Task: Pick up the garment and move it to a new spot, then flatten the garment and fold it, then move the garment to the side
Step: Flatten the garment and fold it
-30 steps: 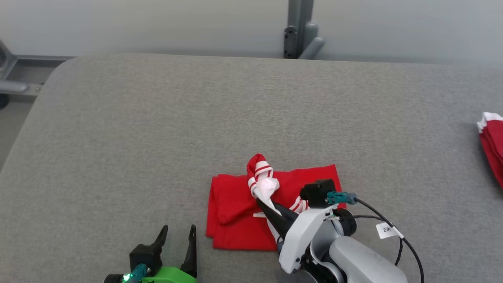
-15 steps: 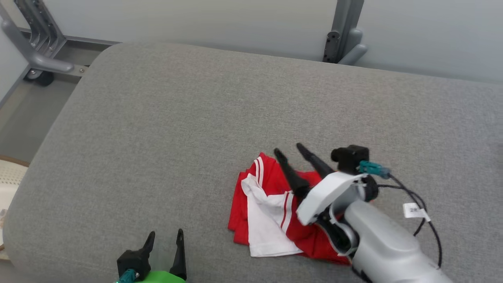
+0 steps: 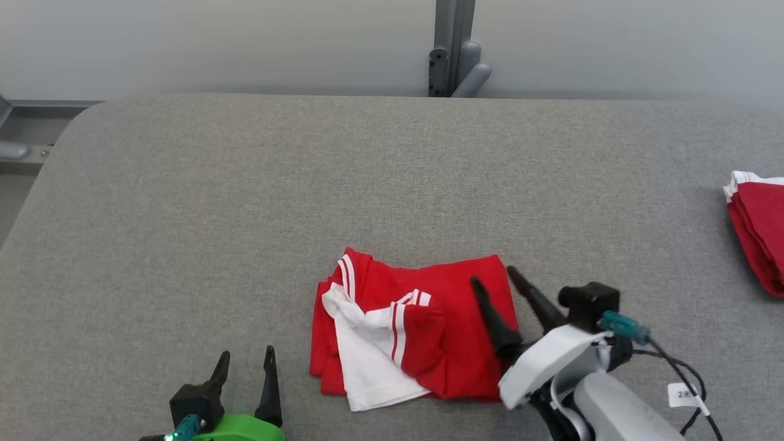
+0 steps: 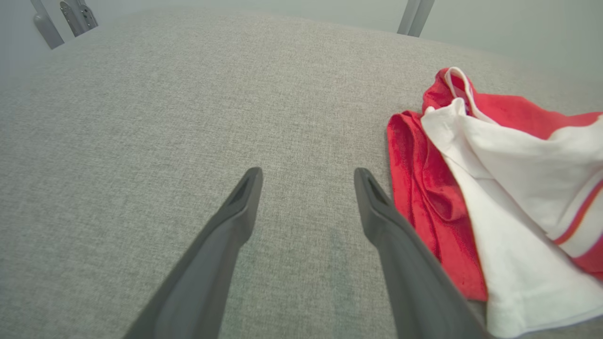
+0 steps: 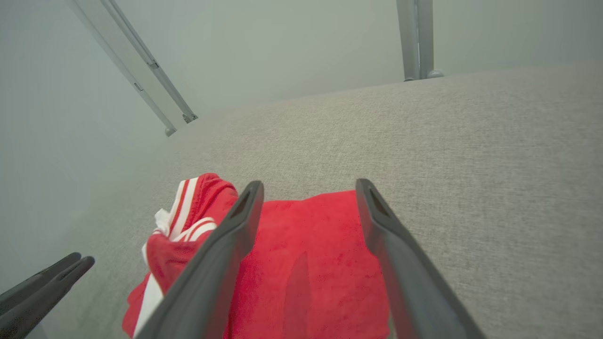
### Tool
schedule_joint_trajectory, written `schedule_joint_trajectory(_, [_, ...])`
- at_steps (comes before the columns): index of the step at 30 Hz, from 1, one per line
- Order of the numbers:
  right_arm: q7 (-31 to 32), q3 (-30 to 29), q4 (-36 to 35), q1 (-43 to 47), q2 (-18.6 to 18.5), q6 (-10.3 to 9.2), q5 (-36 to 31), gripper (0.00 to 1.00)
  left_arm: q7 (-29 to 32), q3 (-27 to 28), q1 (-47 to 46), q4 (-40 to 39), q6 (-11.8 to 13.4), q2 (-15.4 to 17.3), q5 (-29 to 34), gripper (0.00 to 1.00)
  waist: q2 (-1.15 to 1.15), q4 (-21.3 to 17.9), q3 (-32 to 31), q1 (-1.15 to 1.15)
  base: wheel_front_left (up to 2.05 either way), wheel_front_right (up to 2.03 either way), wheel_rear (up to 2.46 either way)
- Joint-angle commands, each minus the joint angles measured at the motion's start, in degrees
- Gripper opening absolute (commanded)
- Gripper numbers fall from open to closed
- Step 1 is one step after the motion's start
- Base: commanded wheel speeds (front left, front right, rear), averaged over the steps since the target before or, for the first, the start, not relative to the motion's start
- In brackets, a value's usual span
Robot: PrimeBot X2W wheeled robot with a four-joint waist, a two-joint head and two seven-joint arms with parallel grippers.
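A big grey counter (image 3: 245, 202) with a soft cloth top takes up most of the room in front. Its far left corner is round. Behind it is a plain pale wall (image 3: 245, 43). A grey metal post (image 3: 450, 49) stands against the wall at the far middle. A bit of grey metal frame (image 3: 18, 150) shows past the counter's left edge.

The garment (image 3: 453, 343) lies on the counter at the near middle. It is red with white stripes and is folded into a rough square. A white part lies on top of it, on its left near side, and one striped corner sticks up at the far left.

The right hand (image 3: 493, 275) is over the right edge of the garment. Its two dark fingers are spread wide and hold nothing. I cannot tell if they touch the cloth.

The left hand (image 3: 246, 352) is at the near left, just beside the garment, over bare counter. Its fingers are wide apart too, and it holds nothing.

Far off at the right edge of the counter sits a pile of red clothes (image 3: 756, 226) with a bit of white trim, well apart from the garment.
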Motion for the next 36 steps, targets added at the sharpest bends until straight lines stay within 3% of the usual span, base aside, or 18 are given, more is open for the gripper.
schedule_joint_trajectory(1, [-0.14, 2.35, -1.30, 0.58, -0.60, 0.01, 0.72, 1.00, 0.02, 0.20, -0.13, -0.19, -0.28, 0.23, 0.73, 1.00, 0.00, 0.06, 0.14, 0.00, 0.00, 0.00, 0.00])
schedule_joint_trajectory(5, [-0.12, 12.26, -4.04, 1.27, -2.94, 0.01, 4.87, 1.00, 0.02, 0.36, 0.13, -0.07, -0.33, 0.22, 0.85, 1.00, 0.00, 0.98, 0.33, 0.00, 0.00, 0.00, 0.00])
schedule_joint_trajectory(10, [0.98, 19.25, -2.28, -1.93, -4.55, 0.01, 8.01, 1.00, 0.02, 0.55, 0.34, 0.04, -0.43, 0.22, 0.95, 1.00, 0.00, 2.32, 0.61, 0.00, 0.00, 0.00, 0.00])
schedule_joint_trajectory(11, [1.08, 20.28, -1.55, -2.64, -4.55, 0.01, 8.25, 0.89, 0.02, 0.53, 0.34, 0.04, -0.45, 0.22, 0.90, 1.00, 0.00, 2.57, 0.70, 0.00, 0.00, 0.00, 0.00])
schedule_joint_trajectory(12, [1.00, 21.40, -1.11, -3.39, -4.44, 0.01, 8.35, 0.35, 0.02, 0.46, 0.31, 0.06, -0.43, 0.22, 0.78, 1.00, 0.00, 2.84, 0.78, 0.00, 0.00, 0.00, 0.00])
schedule_joint_trajectory(13, [0.92, 22.54, -0.77, -4.23, -4.26, 0.01, 8.57, 0.00, 0.02, 0.42, 0.26, 0.04, -0.32, 0.21, 0.64, 1.00, 0.00, 3.05, 0.82, 0.00, 0.00, 0.00, 0.00])
schedule_joint_trajectory(20, [1.99, 34.44, -4.16, -8.42, -3.58, 0.01, 12.92, 0.00, 0.02, 0.99, 0.99, -0.21, 0.14, 0.22, 0.14, 1.00, 0.00, 2.95, 0.76, 0.00, 0.00, 0.00, 0.00])
schedule_joint_trajectory(21, [2.48, 36.47, -5.04, -9.05, -4.00, 0.01, 14.40, 0.73, 0.02, 1.26, 1.16, -0.26, 0.24, 0.22, 0.06, 1.00, 0.00, 2.62, 0.69, 0.00, 0.00, 0.00, 0.00])
schedule_joint_trajectory(22, [2.33, 38.13, -6.06, -10.02, -4.63, 0.01, 15.66, 1.00, 0.02, 1.59, 1.13, -0.36, 0.37, 0.20, -0.01, 1.00, 0.00, 2.25, 0.64, 0.00, 0.00, 0.00, 0.00])
schedule_joint_trajectory(25, [1.01, 38.75, -7.16, -11.52, -6.39, -0.01, 18.48, 1.00, 0.02, 2.28, 0.81, -0.55, 0.18, 0.22, -0.11, 1.00, 0.00, 0.77, 0.31, 0.00, 0.00, 0.00, 0.00])
schedule_joint_trajectory(28, [-0.07, 33.03, -3.59, -11.28, -8.14, -0.01, 16.16, 1.00, 0.02, 2.92, 0.58, -1.11, 0.28, 0.22, 0.37, 1.00, 0.00, -1.05, -0.14, 0.00, 0.00, 0.00, 0.00])
schedule_joint_trajectory(29, [-0.21, 24.07, -1.88, -9.43, -7.77, 0.00, 12.51, 1.00, 0.02, 3.56, 0.72, -1.65, 0.45, 0.22, 0.62, 1.00, 0.00, -2.37, -0.34, 0.00, 0.00, 0.00, 0.00])
schedule_joint_trajectory(32, [-0.11, 9.64, -0.68, -4.21, -6.45, 0.01, 4.45, 1.00, 0.03, 4.28, 0.98, -2.28, 0.61, 0.24, 0.93, 1.00, 0.00, -4.11, -0.69, 0.00, 0.00, 0.00, 0.00])
schedule_joint_trajectory(36, [-0.12, -5.20, -1.84, 2.30, -3.17, 0.01, -5.74, 1.00, 0.02, 5.22, 1.62, -2.89, 0.63, 0.22, 1.99, 1.00, 0.00, -6.10, -1.42, 0.00, 0.00, 0.00, 0.00])
